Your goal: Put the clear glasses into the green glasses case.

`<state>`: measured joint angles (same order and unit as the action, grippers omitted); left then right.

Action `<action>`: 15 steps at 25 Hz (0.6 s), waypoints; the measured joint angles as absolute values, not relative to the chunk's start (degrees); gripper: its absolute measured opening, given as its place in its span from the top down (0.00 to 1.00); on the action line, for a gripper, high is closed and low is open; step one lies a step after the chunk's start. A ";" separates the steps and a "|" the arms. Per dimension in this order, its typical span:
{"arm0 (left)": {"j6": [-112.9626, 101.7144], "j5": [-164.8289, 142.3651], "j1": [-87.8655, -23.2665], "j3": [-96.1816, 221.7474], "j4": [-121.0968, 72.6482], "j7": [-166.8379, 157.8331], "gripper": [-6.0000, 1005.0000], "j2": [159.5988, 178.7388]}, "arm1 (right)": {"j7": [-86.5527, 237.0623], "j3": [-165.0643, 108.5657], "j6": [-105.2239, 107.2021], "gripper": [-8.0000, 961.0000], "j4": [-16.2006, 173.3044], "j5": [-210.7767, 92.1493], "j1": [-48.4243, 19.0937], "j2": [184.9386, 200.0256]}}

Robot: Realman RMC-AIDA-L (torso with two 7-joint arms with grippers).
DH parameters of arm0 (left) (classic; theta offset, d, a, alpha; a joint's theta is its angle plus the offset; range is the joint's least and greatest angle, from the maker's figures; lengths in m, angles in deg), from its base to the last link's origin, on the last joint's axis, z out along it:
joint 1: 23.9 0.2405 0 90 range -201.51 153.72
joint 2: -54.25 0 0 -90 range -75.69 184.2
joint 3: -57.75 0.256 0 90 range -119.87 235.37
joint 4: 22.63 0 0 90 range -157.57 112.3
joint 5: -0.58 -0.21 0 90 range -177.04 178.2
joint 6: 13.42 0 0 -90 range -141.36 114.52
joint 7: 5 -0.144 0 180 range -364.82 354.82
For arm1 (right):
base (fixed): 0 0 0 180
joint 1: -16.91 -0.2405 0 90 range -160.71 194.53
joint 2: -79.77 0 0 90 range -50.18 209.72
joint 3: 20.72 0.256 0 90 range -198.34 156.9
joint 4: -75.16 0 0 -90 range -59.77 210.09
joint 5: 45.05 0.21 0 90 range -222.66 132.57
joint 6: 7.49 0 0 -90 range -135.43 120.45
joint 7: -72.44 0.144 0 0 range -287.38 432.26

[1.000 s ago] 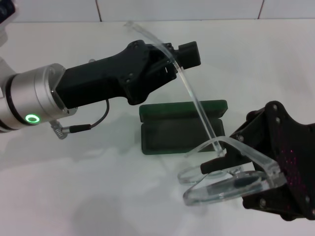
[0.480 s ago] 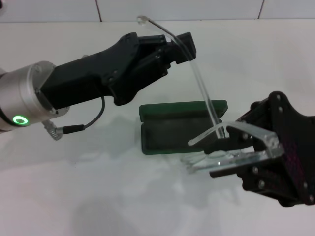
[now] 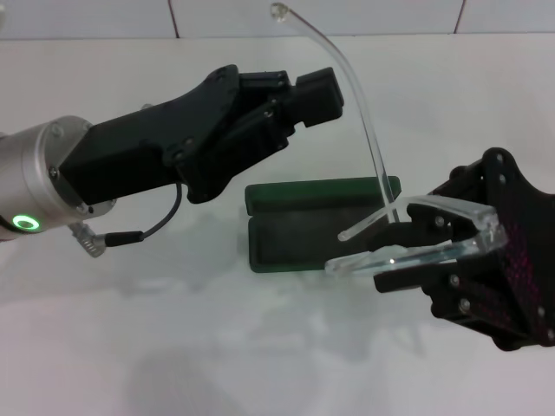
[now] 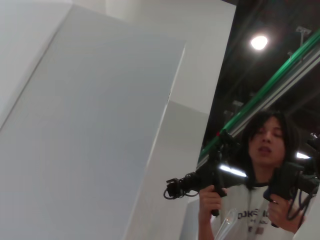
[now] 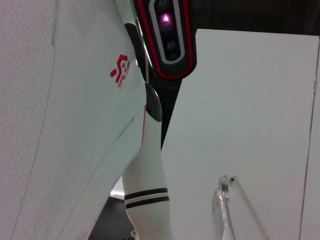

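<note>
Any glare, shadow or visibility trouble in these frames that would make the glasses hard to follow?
Head view: even light, soft shadows under both arms; the clear glasses read mostly by edge highlights against the white table; the green glasses case is distinct. Left wrist view: a bright ceiling lamp flares. Right wrist view: only a faint piece of the glasses shows.

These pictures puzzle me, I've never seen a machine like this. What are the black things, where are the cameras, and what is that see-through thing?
This is a robot with two arms, each ending in a black gripper. The main picture looks down from a camera on its head; the other two come from cameras on its wrists and mostly show the room. The right gripper is shut on the clear glasses, holding them by the lens, with one arm of the glasses sticking upward. The left gripper reaches in beside that raised arm, above the case. On the white table lies the green glasses case, open, where the glasses should go.
</note>
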<state>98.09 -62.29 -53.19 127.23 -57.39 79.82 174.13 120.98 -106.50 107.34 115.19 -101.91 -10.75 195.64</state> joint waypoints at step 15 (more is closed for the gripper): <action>91.20 -63.40 -51.87 127.04 -57.34 78.41 0.93 174.11 | 120.96 -106.91 108.46 0.86 115.41 -102.17 -11.34 195.71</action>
<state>91.20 -63.40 -51.87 127.04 -57.34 78.41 174.11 120.96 -106.91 108.46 115.41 -102.17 -11.34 195.71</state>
